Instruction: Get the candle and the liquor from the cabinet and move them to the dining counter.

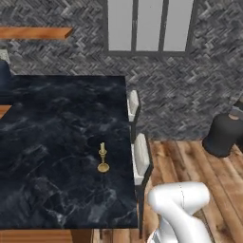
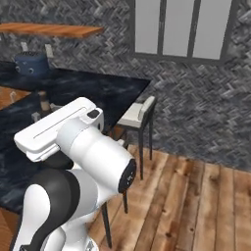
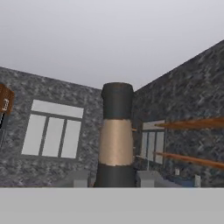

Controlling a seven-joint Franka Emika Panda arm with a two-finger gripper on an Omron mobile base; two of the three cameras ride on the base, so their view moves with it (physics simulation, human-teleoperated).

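Cream candle [image 1: 102, 158] upright on the black dining counter [image 1: 52, 137]; dark-necked liquor [image 3: 116, 140], apparently between the fingertips.

The robot's white arm [image 2: 73, 147] is rising in the foreground, hiding part of the black marble table [image 2: 98, 88]. A stool [image 2: 139, 115] is standing at its edge; a blue toaster [image 2: 32, 63] is sitting far back.

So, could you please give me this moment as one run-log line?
short cream candle in brass holder: upright on black marble dining counter | gripper: shut on dark bottle neck with tan band | stools: at counter edge
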